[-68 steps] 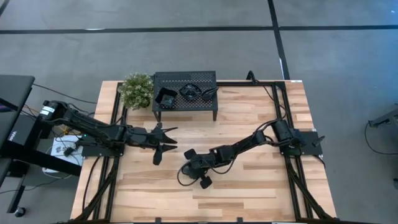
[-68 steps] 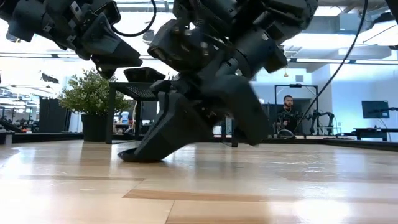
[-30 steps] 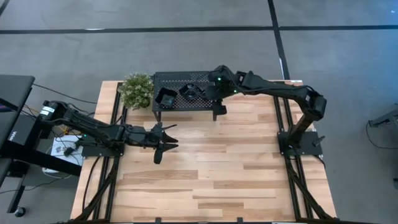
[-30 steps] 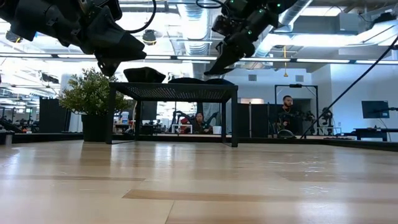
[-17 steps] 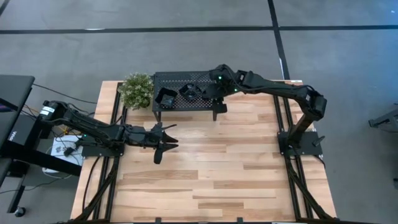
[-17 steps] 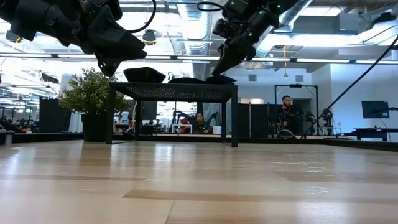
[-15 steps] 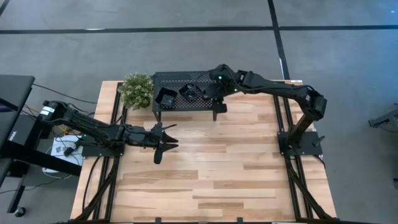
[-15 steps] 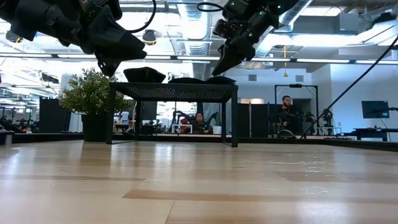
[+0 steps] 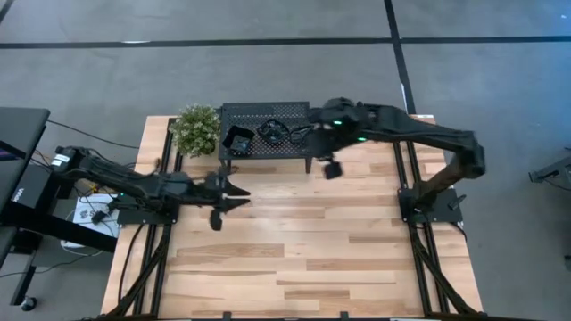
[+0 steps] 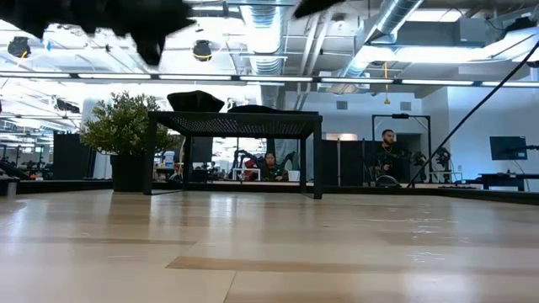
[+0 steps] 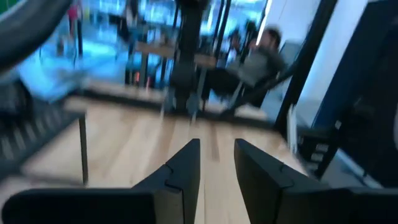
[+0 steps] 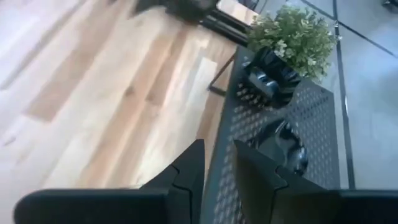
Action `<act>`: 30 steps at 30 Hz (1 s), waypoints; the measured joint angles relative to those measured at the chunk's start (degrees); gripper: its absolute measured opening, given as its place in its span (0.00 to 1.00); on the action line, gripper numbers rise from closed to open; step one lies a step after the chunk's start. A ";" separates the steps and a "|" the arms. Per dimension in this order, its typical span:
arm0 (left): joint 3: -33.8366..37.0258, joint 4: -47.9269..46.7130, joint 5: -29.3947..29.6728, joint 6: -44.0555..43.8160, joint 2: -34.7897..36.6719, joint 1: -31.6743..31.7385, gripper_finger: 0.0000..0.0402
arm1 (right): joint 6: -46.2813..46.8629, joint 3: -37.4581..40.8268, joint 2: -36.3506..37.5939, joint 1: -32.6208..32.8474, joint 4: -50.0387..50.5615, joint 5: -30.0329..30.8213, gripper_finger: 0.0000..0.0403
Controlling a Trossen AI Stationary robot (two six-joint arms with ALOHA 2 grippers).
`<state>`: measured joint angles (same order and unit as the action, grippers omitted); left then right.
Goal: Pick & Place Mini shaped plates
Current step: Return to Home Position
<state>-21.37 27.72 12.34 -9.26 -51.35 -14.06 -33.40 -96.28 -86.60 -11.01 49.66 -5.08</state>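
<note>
Several glossy black mini plates lie on the black perforated stand [image 9: 265,116]: a square one [image 9: 236,140], a cluster [image 9: 268,132] and one by the right end [image 9: 299,134]. The right wrist view shows a scalloped stack [image 12: 271,81] and more plates [image 12: 286,148] on the stand. My right gripper [image 9: 318,147] [image 12: 217,162] hovers beside the stand's right near corner, pointing toward the table's left, partly open and empty. My left gripper [image 9: 239,193] [image 11: 217,152] hovers above the table's left half, partly open and empty. In the low view both grippers barely show at the top edge.
A potted plant [image 9: 195,129] stands at the stand's left end on the wooden table [image 9: 294,259]. The stand's legs [image 10: 317,156] rest on the table's far part. People sit in the room beyond [image 10: 388,151]. Dark frame rails run along both table sides.
My right gripper dipped onto the stand's right end, then rose and drew back toward the table's right and near side, off the stand. My left gripper rose.
</note>
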 joint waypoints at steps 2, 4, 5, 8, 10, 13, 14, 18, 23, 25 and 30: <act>-0.01 -0.63 -0.04 2.22 4.78 0.00 0.25 | 0.94 -0.14 3.61 1.47 4.77 0.30 0.19; -0.01 -1.68 -0.08 5.10 9.97 -0.11 0.25 | 3.84 2.16 7.79 2.54 8.53 0.22 0.18; -0.05 -3.32 -0.06 6.92 13.04 -0.13 0.25 | 6.19 4.39 10.16 3.05 9.24 -0.04 0.18; -0.06 -11.20 -0.06 9.32 22.51 -0.12 0.25 | 11.00 16.02 18.17 4.48 5.14 -0.52 0.16; 0.51 -16.89 0.02 9.51 28.44 -0.11 0.25 | 12.38 26.84 24.44 5.28 -2.78 -0.86 0.14; 4.20 -19.04 0.13 11.62 35.81 -0.07 0.25 | 14.39 43.31 33.08 5.90 -18.35 -0.91 0.12; 5.51 -19.25 0.11 11.88 37.66 -0.09 0.25 | 14.98 48.25 35.61 5.78 -23.90 -0.92 0.12; 10.24 -18.53 0.09 12.02 45.04 -0.09 0.25 | 19.46 63.62 44.61 4.69 -41.10 -1.04 0.11; 15.62 -14.95 0.11 11.88 51.36 -0.03 0.25 | 25.10 76.77 54.18 4.29 -52.85 -1.08 0.11; 17.26 -14.37 0.06 11.91 50.95 0.01 0.25 | 25.26 80.42 57.61 4.59 -55.97 -1.07 0.11; 20.06 -11.75 0.02 12.33 51.00 0.02 0.25 | 26.99 86.00 66.62 4.74 -59.42 -1.21 0.11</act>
<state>-1.31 15.98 12.36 3.07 -0.36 -14.04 -6.41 -10.28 -19.99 -6.27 -9.76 -6.29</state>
